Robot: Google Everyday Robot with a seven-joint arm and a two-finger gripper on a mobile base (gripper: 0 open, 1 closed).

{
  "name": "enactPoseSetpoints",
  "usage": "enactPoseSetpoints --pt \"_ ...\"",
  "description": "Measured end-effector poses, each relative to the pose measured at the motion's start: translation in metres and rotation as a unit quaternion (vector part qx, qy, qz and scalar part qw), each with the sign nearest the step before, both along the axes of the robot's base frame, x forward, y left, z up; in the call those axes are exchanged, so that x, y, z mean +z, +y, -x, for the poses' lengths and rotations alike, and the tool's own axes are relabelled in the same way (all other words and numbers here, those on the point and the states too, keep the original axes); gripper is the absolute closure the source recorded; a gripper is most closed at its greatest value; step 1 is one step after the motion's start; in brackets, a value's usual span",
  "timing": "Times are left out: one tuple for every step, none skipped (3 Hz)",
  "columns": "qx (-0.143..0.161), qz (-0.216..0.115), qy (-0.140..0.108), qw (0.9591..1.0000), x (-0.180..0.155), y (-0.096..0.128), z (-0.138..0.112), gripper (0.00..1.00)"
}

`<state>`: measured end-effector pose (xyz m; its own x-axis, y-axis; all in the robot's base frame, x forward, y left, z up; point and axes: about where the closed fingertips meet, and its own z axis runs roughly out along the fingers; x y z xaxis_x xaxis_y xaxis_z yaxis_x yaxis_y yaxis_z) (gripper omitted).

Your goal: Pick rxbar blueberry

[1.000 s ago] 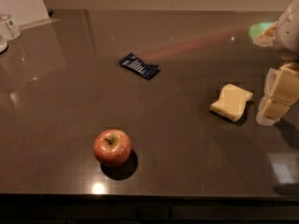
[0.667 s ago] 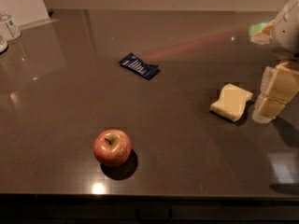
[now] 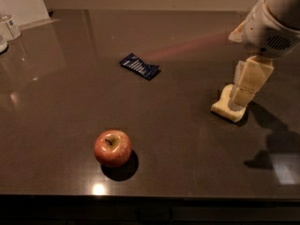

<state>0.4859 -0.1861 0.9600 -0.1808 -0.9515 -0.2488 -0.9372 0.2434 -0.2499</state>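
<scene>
The rxbar blueberry (image 3: 139,66) is a flat dark navy wrapper with white print, lying on the dark table (image 3: 61,107) left of centre toward the back. My gripper (image 3: 239,100) hangs from the white arm at the right, well to the right of the bar and nearer the front. It is well above the table, directly above a pale yellow sponge-like block (image 3: 224,110), and partly hides it.
A red apple (image 3: 112,147) sits near the front edge, left of centre. Clear containers (image 3: 10,26) stand at the far left back, next to a white panel (image 3: 21,3). The table's front edge runs along the bottom.
The arm and gripper have moved left and further into view, now over the yellow block. The bar and the apple have not moved on the table.
</scene>
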Motion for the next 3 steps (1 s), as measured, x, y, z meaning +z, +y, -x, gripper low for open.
enactPoseSetpoints --pt "-0.002 -0.016 0.001 0.9999 -0.013 0.014 -0.031 0.00" --pt "-0.024 -0.043 0.005 0.9988 -0.025 0.025 -0.062 0.00" --pt "-0.048 -0.060 0.008 0.9970 -0.033 0.038 -0.092 0.00"
